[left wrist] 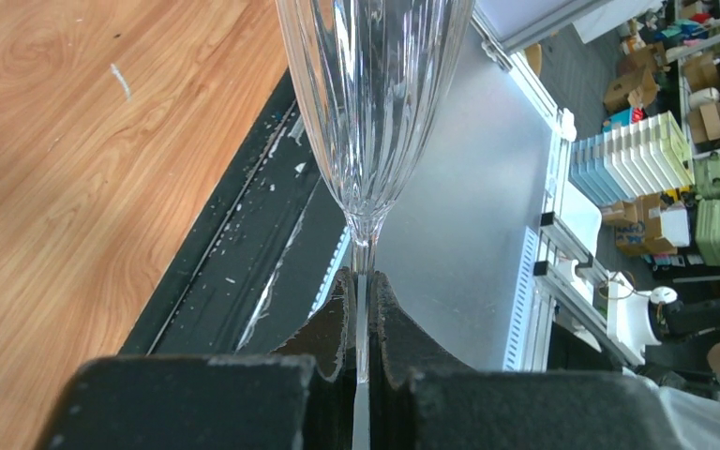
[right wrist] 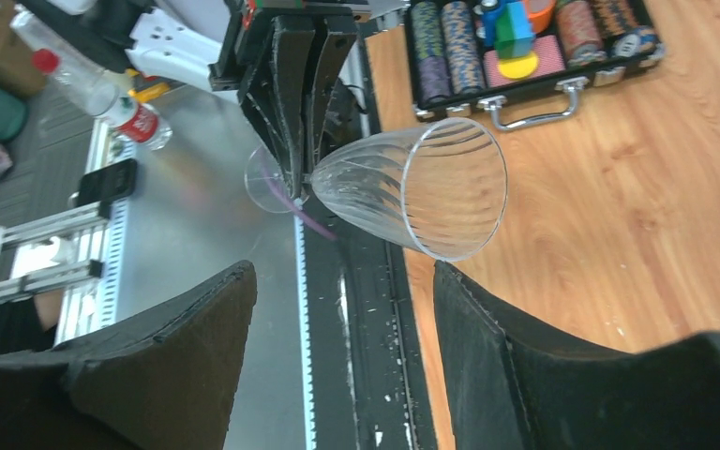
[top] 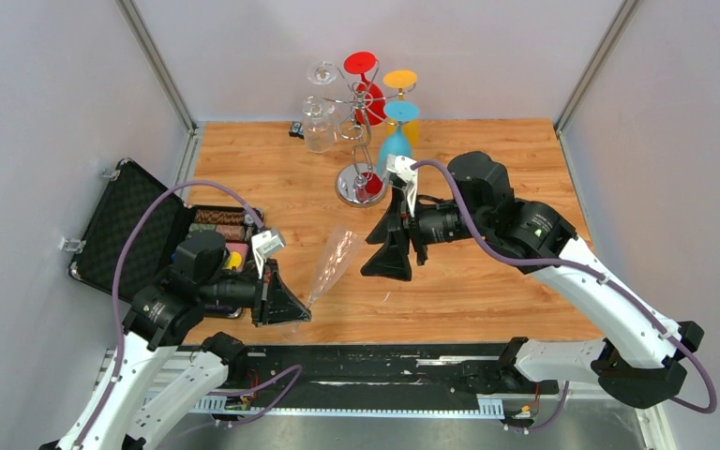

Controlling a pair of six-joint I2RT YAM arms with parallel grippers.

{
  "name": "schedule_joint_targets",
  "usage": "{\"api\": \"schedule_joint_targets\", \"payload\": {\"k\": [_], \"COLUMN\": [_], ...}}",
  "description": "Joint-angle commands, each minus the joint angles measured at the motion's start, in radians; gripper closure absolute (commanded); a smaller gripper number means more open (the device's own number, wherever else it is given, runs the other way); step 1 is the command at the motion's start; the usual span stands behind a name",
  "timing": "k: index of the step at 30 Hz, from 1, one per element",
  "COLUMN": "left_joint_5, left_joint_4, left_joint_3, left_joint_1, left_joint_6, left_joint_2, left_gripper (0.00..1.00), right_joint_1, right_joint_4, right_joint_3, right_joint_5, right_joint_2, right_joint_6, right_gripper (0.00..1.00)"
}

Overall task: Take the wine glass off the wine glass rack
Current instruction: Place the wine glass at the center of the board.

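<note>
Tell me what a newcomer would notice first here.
A clear fluted glass is tilted above the near part of the table, pinched by its stem in the left gripper. At the rear, the chrome rack carries red, yellow and blue glasses. The right gripper gapes open just in front of the rack.

Rack: shiny chrome, mirrored base. On rack: red glass, yellow-orange glass, blue glass, clear glasses. Wine glass, in front of rack: clear, ribbed lengthwise. Table under rack: orange-brown wood grain. Case, front-left of rack: black, diamond-patterned lid lining. Chips in case: striped edges, purple, blue, reddish. Cables: purple.
</note>
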Motion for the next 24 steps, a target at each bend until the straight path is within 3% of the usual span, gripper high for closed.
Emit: {"api": "schedule_joint_targets", "payload": {"k": [1, 16, 24], "left_joint_5": [0.07, 0.082, 0.068], "left_joint_4": [0.017, 0.028, 0.02], "left_joint_3": [0.01, -0.013, -0.013], "left_joint_1": [-0.017, -0.067, -0.08], "left_joint_6": [0.015, 0.001, 0.004], "left_joint_2": [-0.038, -0.077, -0.089], "left_gripper": [1.0, 1.0, 1.0], "right_joint_1": [-0.013, -0.015, -0.014], "right_joint_4": [0.0, 0.005, 0.005], "right_joint_3": [0.051, 0.158, 0.154], "right_joint_5": [-0.175, -0.23, -0.288], "right_joint_2": [-0.009, 0.067, 0.104], "right_joint_6": [0.027, 0.024, 0.03], "right_gripper": [0.32, 0.33, 0.38]}}
